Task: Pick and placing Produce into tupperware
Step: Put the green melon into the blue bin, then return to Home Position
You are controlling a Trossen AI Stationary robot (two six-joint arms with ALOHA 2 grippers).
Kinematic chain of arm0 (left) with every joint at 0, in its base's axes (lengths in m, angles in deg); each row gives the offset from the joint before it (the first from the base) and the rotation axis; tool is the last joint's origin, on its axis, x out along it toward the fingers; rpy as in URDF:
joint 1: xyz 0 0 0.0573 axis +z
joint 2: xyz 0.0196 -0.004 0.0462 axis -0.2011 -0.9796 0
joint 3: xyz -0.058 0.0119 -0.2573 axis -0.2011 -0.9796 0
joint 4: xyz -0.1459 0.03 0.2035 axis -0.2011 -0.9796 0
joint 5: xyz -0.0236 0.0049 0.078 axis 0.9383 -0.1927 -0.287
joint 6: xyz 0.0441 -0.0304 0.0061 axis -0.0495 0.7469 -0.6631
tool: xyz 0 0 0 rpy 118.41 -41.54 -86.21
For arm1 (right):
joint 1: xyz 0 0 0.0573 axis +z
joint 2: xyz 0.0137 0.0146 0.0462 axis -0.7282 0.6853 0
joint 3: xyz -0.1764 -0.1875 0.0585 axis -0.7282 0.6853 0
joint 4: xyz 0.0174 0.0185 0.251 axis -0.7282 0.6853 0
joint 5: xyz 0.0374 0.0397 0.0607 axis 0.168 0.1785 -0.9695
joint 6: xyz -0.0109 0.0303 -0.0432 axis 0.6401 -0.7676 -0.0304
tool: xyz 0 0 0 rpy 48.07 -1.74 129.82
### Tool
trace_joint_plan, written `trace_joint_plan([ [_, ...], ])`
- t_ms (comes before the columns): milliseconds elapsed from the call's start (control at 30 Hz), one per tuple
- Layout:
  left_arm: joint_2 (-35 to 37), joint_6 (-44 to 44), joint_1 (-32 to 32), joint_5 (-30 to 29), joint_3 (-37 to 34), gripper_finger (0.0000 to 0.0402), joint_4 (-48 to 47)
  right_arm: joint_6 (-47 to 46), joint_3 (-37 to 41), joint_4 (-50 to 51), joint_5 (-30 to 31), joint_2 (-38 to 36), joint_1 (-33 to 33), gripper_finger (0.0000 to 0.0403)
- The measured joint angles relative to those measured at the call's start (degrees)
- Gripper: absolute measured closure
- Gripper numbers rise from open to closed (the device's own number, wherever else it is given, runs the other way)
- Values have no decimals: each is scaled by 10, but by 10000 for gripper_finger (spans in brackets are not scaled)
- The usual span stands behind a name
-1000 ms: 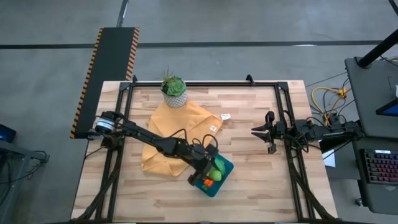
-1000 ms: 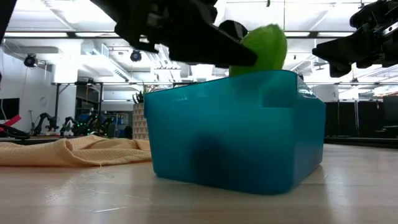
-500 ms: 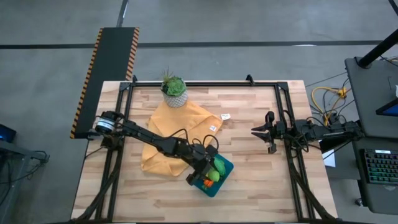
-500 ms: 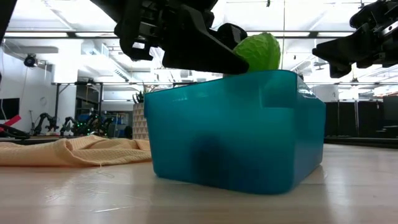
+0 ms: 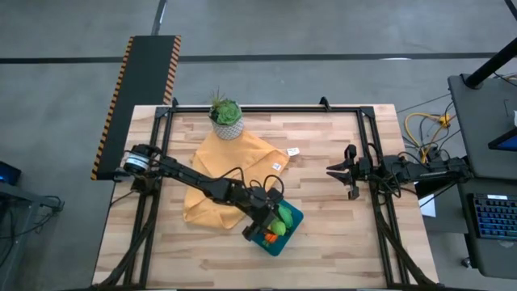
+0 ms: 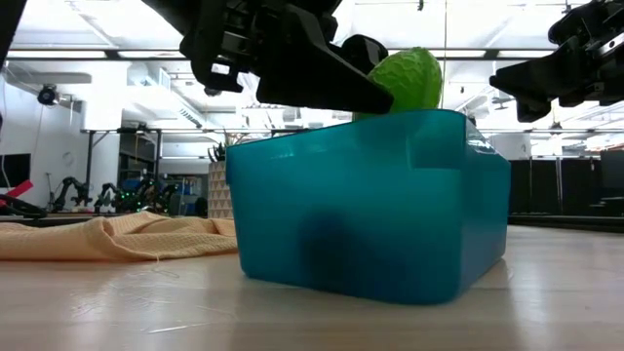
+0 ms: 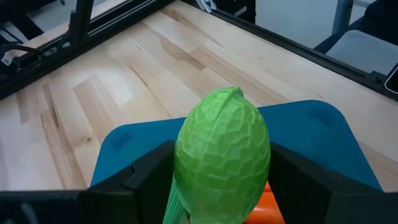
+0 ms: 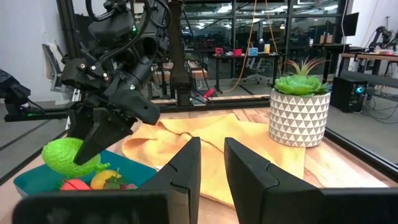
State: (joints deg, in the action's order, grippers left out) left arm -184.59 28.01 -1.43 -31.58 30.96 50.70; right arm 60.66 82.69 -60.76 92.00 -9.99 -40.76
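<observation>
A teal-blue tupperware [image 5: 284,234] sits on the desk [image 5: 339,234] near its front edge, just beside the yellow cloth. A bumpy green produce piece [image 7: 222,157] hangs over it; orange [image 8: 104,180] and red [image 8: 74,185] pieces lie inside.

Overhead looks down; low camera sits close in front of the tupperware [image 6: 380,205], seen in all 4 views.

No text, label, brand, number or sign can be read in any view; the small tag [image 5: 292,152] lying on the desk [image 5: 323,234] is too small to make out.
</observation>
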Motion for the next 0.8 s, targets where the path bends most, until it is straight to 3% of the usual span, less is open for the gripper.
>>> trace_joint_plan([
  [167,0,0,0,0,0,164,0,0,0,0,0,0,0,339],
  [467,0,1,-1,-20,2,78,5,0,0,0,0,0,0,339],
  [667,10,0,-1,-33,25,77,6,0,0,0,0,0,0,339],
  [800,56,-3,-1,-34,31,90,-11,0,0,0,0,0,0,339],
])
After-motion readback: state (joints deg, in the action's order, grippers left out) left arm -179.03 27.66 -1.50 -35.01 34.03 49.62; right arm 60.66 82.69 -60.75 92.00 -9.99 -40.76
